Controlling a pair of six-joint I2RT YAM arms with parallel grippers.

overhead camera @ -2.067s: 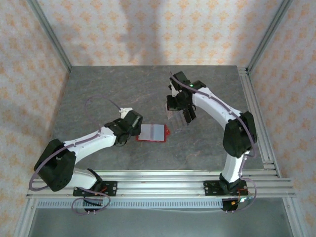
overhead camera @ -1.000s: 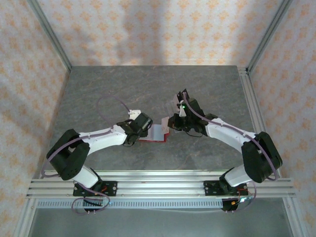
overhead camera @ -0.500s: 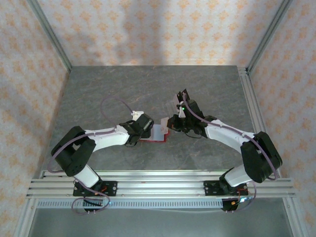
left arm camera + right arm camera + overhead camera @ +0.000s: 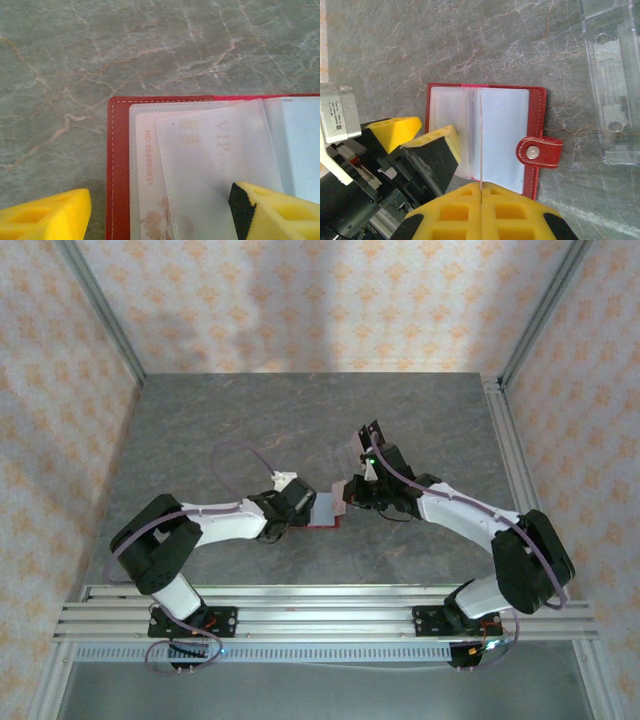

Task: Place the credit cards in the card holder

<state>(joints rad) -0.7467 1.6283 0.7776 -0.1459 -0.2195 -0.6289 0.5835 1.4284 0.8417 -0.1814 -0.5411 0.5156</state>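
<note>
Grey marbled table (image 4: 200, 430) lies under both arms. My left gripper (image 4: 160, 215) stands half open, holding nothing, 1 finger (image 4: 270, 210) resting on the left page of the open card holder (image 4: 536, 115) at mid-table. My right gripper (image 4: 481, 187) is clamped on 1 credit card (image 4: 481, 145), edge-on over the holder's middle fold.

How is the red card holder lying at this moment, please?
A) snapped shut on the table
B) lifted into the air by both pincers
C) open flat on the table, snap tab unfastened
C: the card holder lies open on the table, its pale sleeves facing up and its snap tab sticking out unfastened.
</note>
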